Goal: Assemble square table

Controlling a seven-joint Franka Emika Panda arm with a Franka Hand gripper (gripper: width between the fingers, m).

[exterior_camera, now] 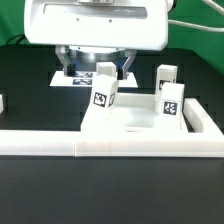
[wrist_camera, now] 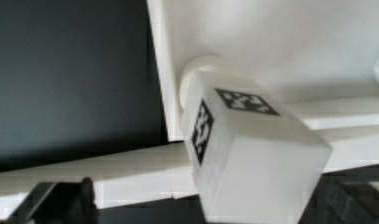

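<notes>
The white square panel lies flat against the L-shaped rail. Four white tagged legs stand on it: one at the exterior view's left corner, one at the right and one behind each. My gripper hangs just above the left leg, jaws wide apart. In the wrist view that leg stands up from the panel between my fingers, with a clear gap on one side. My gripper is open and holds nothing.
The long white L-shaped rail runs along the front of the panel and up the exterior view's right side; it also shows in the wrist view. The marker board lies behind the gripper. A small white part sits at the left edge.
</notes>
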